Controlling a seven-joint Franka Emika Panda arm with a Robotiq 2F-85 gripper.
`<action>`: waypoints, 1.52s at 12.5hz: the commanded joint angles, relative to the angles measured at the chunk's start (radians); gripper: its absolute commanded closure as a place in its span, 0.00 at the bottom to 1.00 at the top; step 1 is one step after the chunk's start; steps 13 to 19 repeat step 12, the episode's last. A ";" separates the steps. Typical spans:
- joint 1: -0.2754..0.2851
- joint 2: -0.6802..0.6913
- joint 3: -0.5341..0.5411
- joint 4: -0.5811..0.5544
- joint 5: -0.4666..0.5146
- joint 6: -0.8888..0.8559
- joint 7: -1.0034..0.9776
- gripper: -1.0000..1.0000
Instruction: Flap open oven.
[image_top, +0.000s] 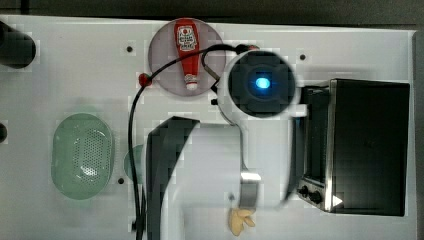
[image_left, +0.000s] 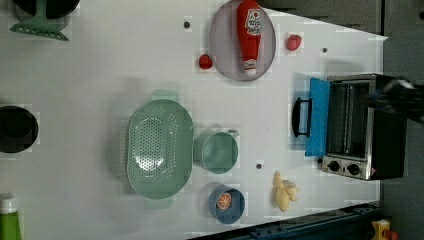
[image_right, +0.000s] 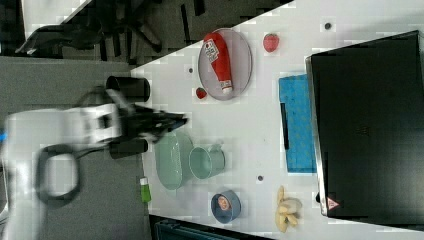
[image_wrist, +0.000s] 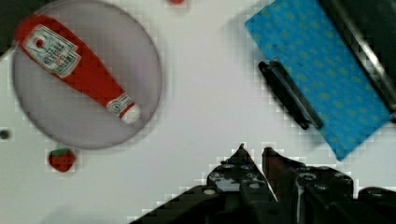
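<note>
Oven (image_left: 360, 125) at the left view's right edge, door (image_left: 318, 116) already flapped down flat on the bench (image_left: 100, 75), blue face up. Pincer (image_wrist: 252, 151) nearly clenched, holds nothing, off the handle (image_wrist: 289, 93); task looks done.

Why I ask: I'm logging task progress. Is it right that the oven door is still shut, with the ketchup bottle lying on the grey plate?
Not quite. The oven door is already flapped open, lying flat in front of the oven, as the left view shows. The ketchup bottle does lie on the grey plate.
</note>
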 joint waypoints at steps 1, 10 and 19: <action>-0.009 -0.026 -0.008 0.139 0.019 -0.240 0.065 0.82; -0.009 -0.033 -0.013 0.229 0.021 -0.360 0.069 0.82; -0.010 -0.030 -0.013 0.228 0.021 -0.360 0.069 0.82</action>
